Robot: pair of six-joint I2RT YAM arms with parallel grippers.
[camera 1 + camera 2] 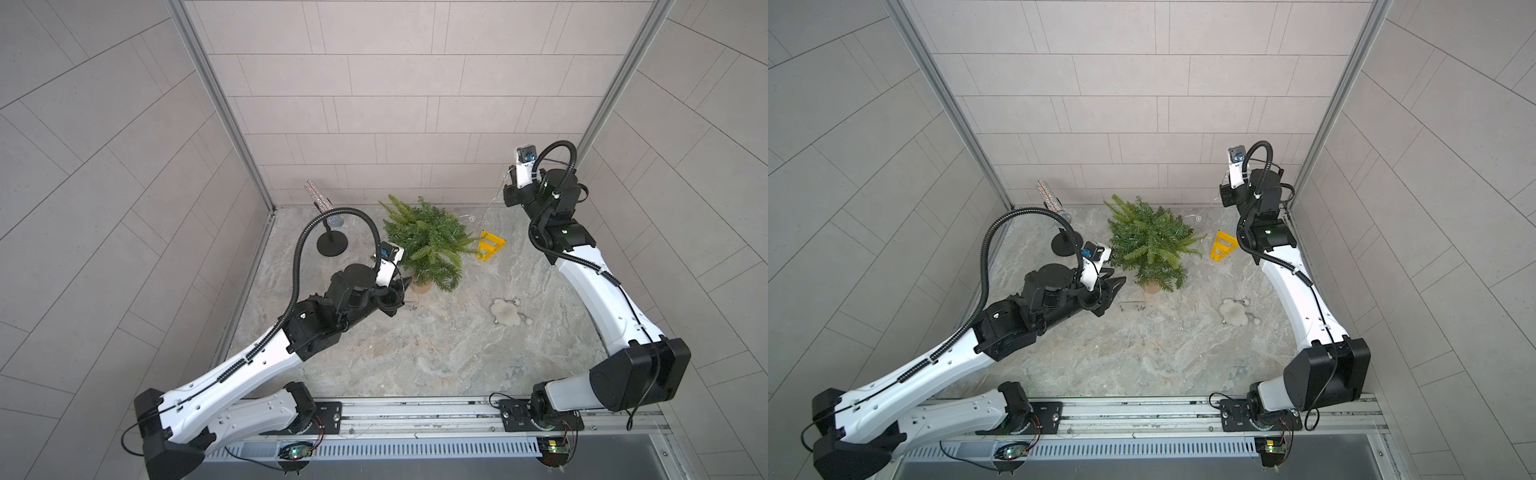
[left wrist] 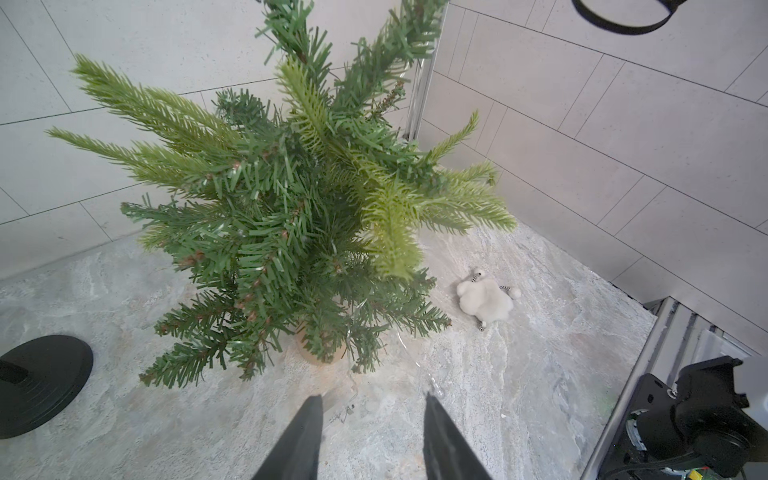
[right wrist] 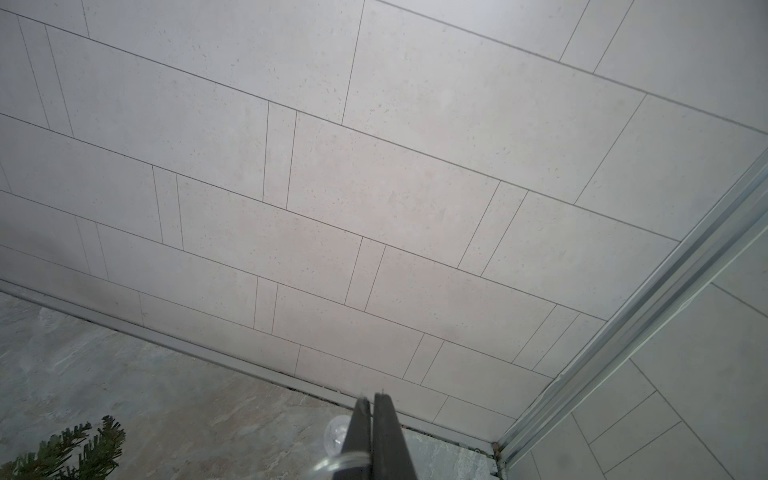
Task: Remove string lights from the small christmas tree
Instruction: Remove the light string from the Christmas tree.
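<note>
Marble-look tabletop [image 1: 415,357], tiled walls [image 1: 374,83] all round. Far-centre stands the small christmas tree [image 1: 424,241], droopy green on a tan base [image 1: 420,287]. From it the string lights [image 3: 335,434], thin silvery wire with clear bulbs, run up to the far right corner, with the right gripper [image 3: 372,397] pinched tight on them. Over by the tree's left side the left gripper [image 2: 372,405] has its fingers apart, empty

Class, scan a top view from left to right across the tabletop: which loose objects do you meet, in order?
glittery microphone → small christmas tree → yellow plastic frame. The fluffy white toy overlaps the frame sideways, so it is left out.
</note>
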